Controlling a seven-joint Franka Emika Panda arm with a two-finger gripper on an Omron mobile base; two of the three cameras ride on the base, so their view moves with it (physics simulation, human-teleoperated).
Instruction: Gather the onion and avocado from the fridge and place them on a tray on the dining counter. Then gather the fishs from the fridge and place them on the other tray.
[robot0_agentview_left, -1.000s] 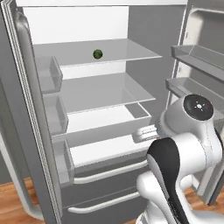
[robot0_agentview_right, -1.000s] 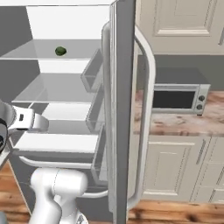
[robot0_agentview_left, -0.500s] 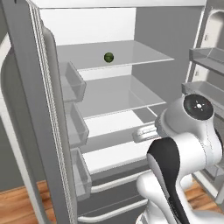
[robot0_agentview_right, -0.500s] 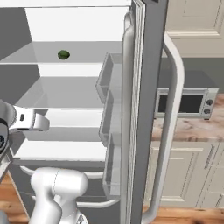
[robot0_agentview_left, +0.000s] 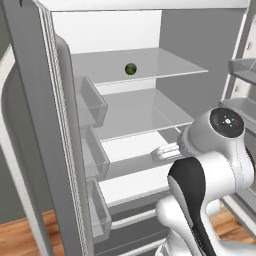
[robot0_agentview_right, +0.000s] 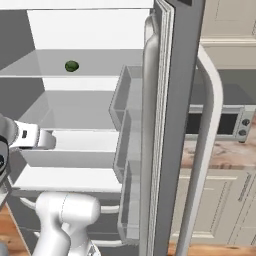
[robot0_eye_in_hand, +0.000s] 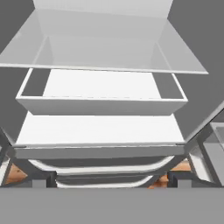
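The grey fridge (robot0_agentview_left: 30, 125) stands open in front of me, its white shelves lit. A small green avocado (robot0_agentview_left: 130, 69) sits alone on the upper glass shelf, also seen from the right (robot0_agentview_right: 71, 66). My gripper (robot0_agentview_left: 161, 152) hangs at the height of the lower shelves, well below the avocado and nearer than it, pointing into the fridge (robot0_agentview_right: 175, 100). From the right the gripper (robot0_agentview_right: 49, 140) reaches in at the left edge. In the hand view the gripper (robot0_eye_in_hand: 111, 181) is open with nothing between its fingertips, facing a white drawer (robot0_eye_in_hand: 100, 105). The onion, fish, trays and dining counter are out of view.
The left door with its stacked bins (robot0_agentview_left: 92, 102) juts out close on my left. The right door (robot0_agentview_right: 165, 150) and its long pale handle (robot0_agentview_right: 210, 140) fill the right side. Behind it are a microwave (robot0_agentview_right: 222, 122), a stone counter (robot0_agentview_right: 225, 155) and cream cabinets.
Both base views have shifted and the fridge looms larger, so the base has driven closer. The avocado stays on its shelf and the gripper stays open.
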